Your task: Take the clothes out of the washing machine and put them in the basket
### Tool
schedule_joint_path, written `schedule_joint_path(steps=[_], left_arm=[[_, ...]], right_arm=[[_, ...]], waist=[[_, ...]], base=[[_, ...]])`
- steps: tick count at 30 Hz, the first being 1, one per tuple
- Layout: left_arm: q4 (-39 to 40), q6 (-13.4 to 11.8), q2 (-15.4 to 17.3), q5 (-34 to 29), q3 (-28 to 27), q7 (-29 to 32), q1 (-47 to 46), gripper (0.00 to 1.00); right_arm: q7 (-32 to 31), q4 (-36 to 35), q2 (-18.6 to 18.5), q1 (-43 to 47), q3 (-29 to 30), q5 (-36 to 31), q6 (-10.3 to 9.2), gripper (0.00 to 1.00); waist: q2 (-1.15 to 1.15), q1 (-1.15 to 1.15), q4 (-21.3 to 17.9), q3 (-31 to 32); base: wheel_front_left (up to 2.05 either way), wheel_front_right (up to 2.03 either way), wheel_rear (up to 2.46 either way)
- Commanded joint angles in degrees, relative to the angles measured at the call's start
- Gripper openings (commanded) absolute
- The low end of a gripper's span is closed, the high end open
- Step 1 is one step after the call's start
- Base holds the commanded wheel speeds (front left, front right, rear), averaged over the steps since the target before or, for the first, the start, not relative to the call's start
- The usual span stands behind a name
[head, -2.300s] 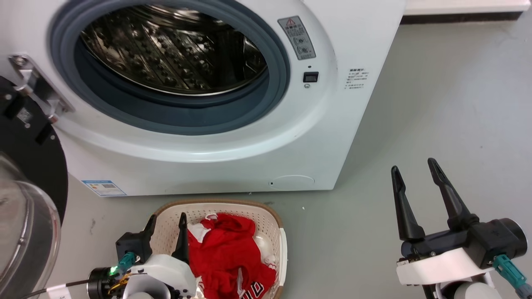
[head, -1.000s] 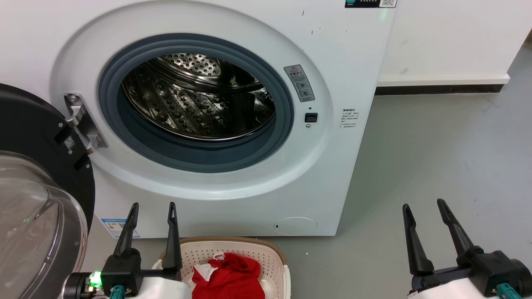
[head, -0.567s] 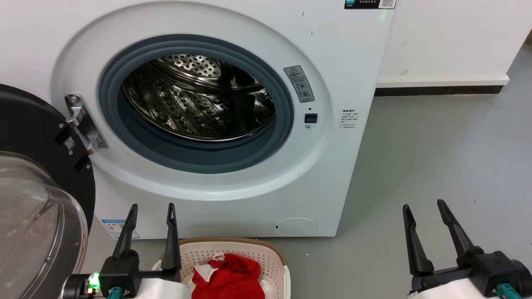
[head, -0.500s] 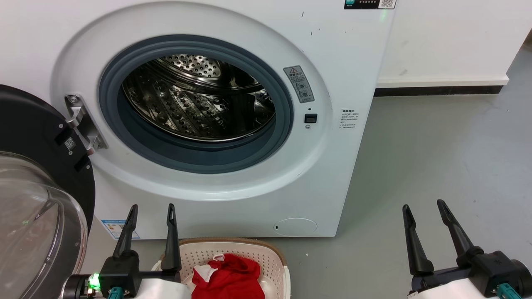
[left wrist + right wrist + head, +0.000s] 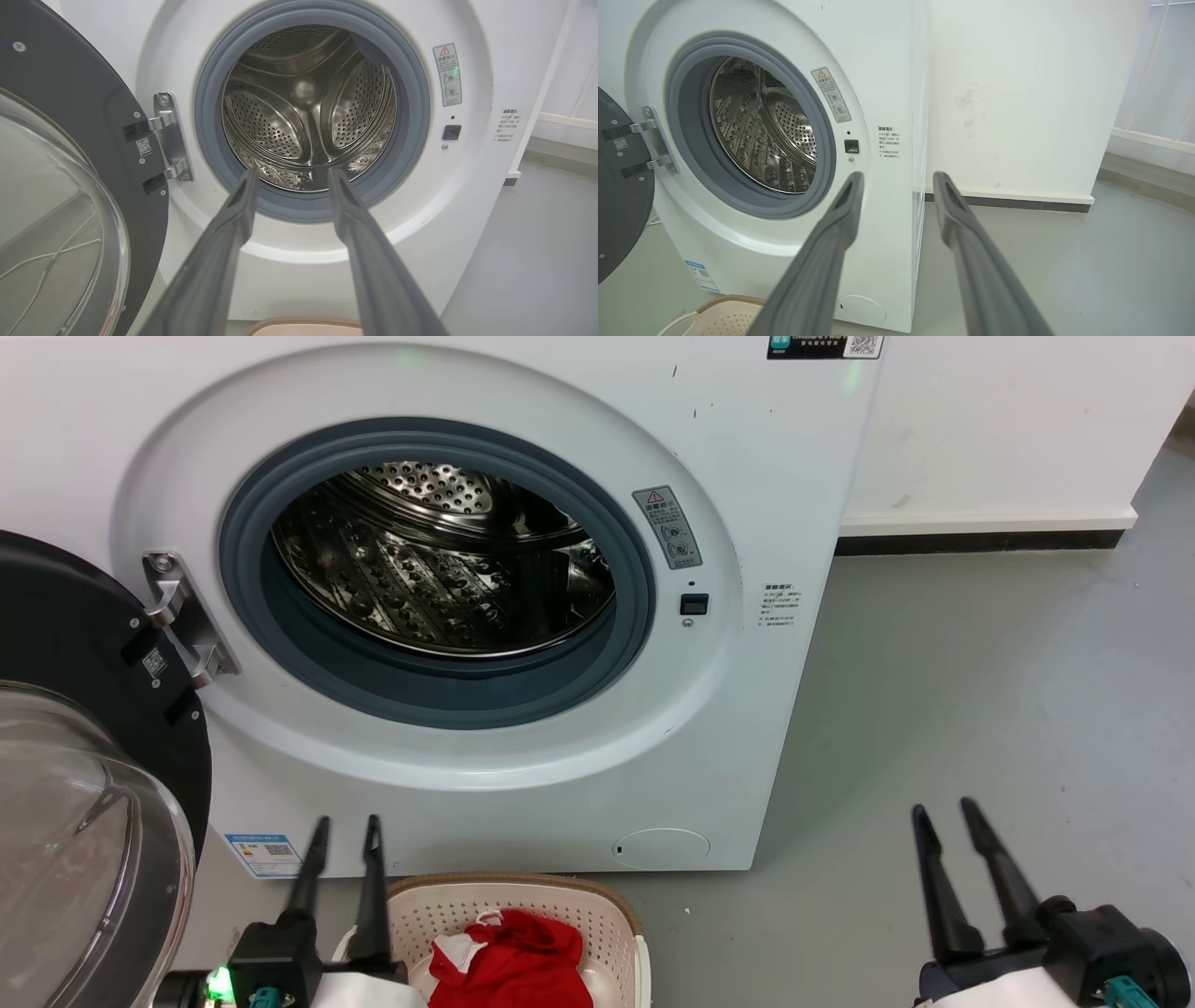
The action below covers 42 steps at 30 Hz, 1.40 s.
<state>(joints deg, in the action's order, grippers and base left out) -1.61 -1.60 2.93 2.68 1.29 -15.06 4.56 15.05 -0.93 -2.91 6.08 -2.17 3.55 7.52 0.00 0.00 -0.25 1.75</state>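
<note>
Both my claws are apart, holding nothing: L claw (image 5: 347,821) just by the basket (image 5: 523,880), R claw (image 5: 945,807) over the floor (image 5: 980,663). Red clothes (image 5: 523,966) lie in the basket, in front of the open washing machine (image 5: 766,476).

I'm not making out any word for sure. A grey warning sticker (image 5: 667,527) w/ a red triangle sign is sitting on the washer (image 5: 803,457) front, right of the porthole (image 5: 439,695). Below-right of it, a small block of Chinese-looking print (image 5: 778,606) is showing, too small to read. A QR tag (image 5: 154,663) is sitting on the door (image 5: 65,616) by the hinge. A blue-edged label (image 5: 264,852) is sticking at the washer's bottom left, and a dark strip (image 5: 822,345) w/ a QR code at its top.
</note>
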Motion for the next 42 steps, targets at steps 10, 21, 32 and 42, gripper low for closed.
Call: schedule_joint_path(steps=[10, 21, 32, 42], left_arm=[[-2.90, 0.97, -0.03, 8.96, -0.71, 2.44, -0.74, 0.00], [-4.24, 2.21, -0.03, 21.23, -1.76, 5.31, -2.32, 0.00], [-5.48, 3.30, -0.03, 31.99, -2.75, 7.87, -3.76, 0.00], [-6.50, 4.24, -0.03, 40.74, -3.51, 9.97, -4.90, 0.00]], right_arm=[[-1.50, 2.47, -0.57, -0.65, -0.03, 9.47, 0.00, 0.00], [-3.73, 4.46, -1.28, -2.68, 0.27, 22.44, -0.01, 0.00], [-5.86, 6.03, -1.72, -4.22, 0.75, 33.59, -0.01, 0.00], [-7.67, 7.33, -1.98, -5.47, 1.27, 42.53, -0.02, 0.00]], waist=[[0.00, 0.00, 0.02, -0.11], [0.00, 0.00, 0.03, -0.28], [0.00, 0.00, 0.05, -0.45], [0.00, 0.00, 0.07, -0.60]], base=[[0.00, 0.00, 0.00], [0.00, 0.00, 0.00], [0.00, 0.00, 0.00], [0.00, 0.00, 0.00]])
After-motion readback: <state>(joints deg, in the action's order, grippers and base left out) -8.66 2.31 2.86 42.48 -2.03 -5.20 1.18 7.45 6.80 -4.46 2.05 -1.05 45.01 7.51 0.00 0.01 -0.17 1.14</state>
